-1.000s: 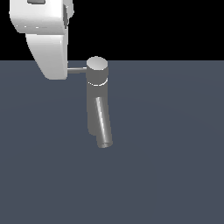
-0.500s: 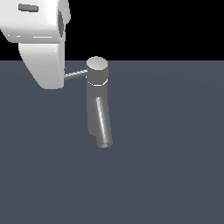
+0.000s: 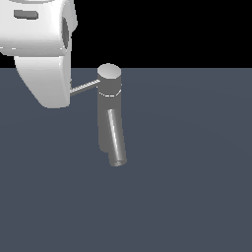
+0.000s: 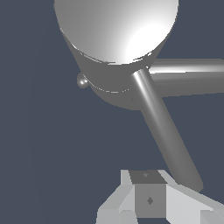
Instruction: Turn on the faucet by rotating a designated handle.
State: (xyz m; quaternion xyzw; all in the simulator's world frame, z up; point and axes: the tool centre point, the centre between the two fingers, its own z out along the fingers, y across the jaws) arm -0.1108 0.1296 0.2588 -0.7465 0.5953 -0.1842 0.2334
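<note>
One faucet (image 3: 109, 115) is seen standing upright on the dark grey floor (image 3: 197, 172), roughly at the middle of the exterior view. It carries one round cap (image 3: 109, 73), one slanted spout (image 3: 116, 140) and one thin handle (image 3: 86, 87), which juts from under the cap toward the exterior view's left. One white robot arm (image 3: 42, 49) is counted, hanging over the far end of that handle and hiding its tip.

In the wrist view the handle (image 4: 168, 131) is shown running from the cap down toward the gripper (image 4: 148, 199), whose fingertips show at the bottom of the picture. Whether the jaws are parted or closed cannot be told, and contact with the rod is not shown.

The step in hand is judged to be the turning of the handle, already under way. A sideways push near the rod's tip is to be kept up, swept in an arc around the faucet's upright axis so that the rod is not slipped off.
</note>
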